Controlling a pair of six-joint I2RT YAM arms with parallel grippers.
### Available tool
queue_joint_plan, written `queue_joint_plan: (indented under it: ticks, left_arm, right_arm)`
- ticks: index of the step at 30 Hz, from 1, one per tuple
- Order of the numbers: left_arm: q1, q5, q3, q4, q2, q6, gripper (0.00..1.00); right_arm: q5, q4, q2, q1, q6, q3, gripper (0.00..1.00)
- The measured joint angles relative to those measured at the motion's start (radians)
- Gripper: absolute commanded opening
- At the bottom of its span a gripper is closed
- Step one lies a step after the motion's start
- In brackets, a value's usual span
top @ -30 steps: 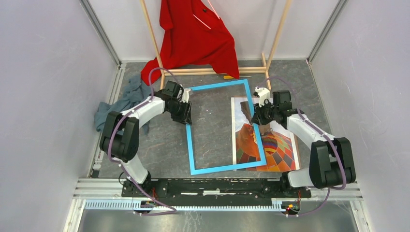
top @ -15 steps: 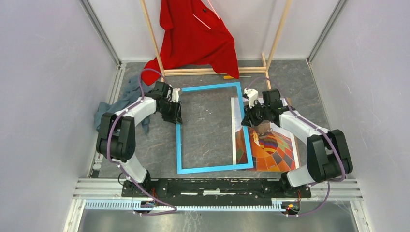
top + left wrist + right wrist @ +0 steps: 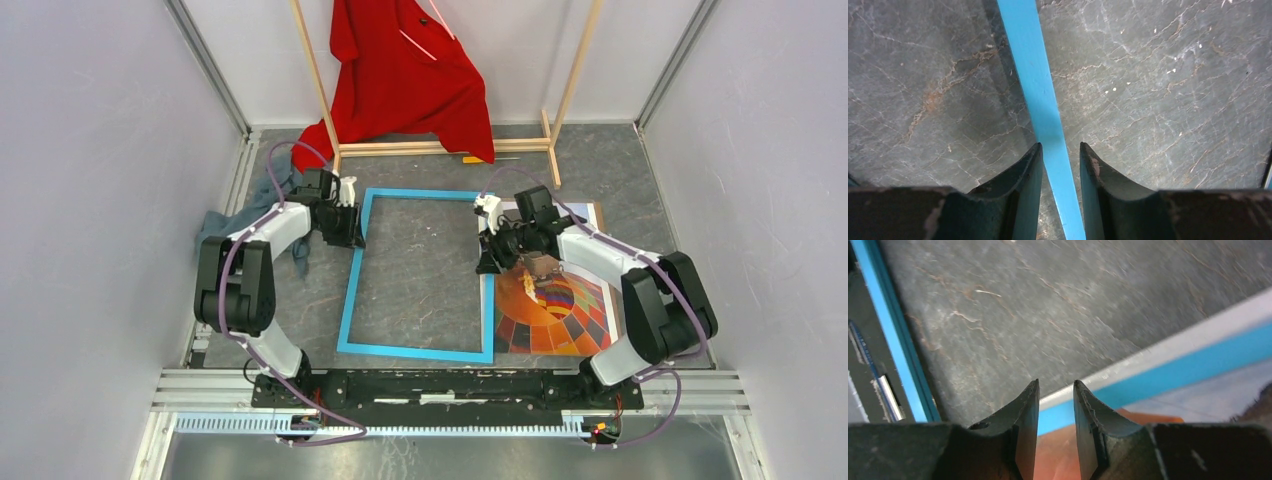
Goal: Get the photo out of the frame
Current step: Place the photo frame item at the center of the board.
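Blue border first: the frame [image 3: 420, 194] lay flat on the grey stone-look table [image 3: 420, 270], nothing in its opening but bare tabletop. My left gripper [image 3: 352, 228] sat on the frame's left side near the far corner. From the left wrist the blue strip [image 3: 1033, 60] ran lengthwise between my fingers [image 3: 1060, 145], close against one and with a sliver of table showing before the other. I could not tell whether I was pinching it or only straddling it.

My right gripper [image 3: 487, 262] was at the frame's right side. Its fingers [image 3: 1055, 382] stood parted, unclamped, with the border [image 3: 1198, 365] crossing just beyond their tips.

The photo [image 3: 560, 320], balloon side up, lay on the table outside the frame, its left edge right at the frame's right border. Its orange [image 3: 1057, 455] showed between my right fingers.

Behind stood a wooden rack [image 3: 570, 80] with a red garment [image 3: 410, 80], and a grey-blue cloth [image 3: 235, 225] lay at far left.
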Motion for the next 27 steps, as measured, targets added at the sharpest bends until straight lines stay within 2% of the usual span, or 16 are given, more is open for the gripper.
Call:
queue_joint_plan:
  ticks: [6,11,19,27]
  left_arm:
    - [0.009,0.001,0.000,0.019,-0.022,0.000,0.40]
    - [0.026,-0.003,-0.002,0.026,-0.023,0.000,0.55]
    - [0.028,-0.013,-0.002,0.043,-0.022,-0.001,0.58]
    - [0.027,-0.011,-0.002,0.072,0.003,-0.001,0.63]
  right_arm:
    - [-0.048,0.002,0.019,0.035,-0.014,0.037,0.37]
    - [-0.050,0.000,0.040,0.047,-0.023,0.051,0.38]
    - [0.008,-0.007,0.027,0.047,-0.059,0.050,0.41]
    - [0.040,0.011,-0.087,-0.002,-0.098,-0.028,0.44]
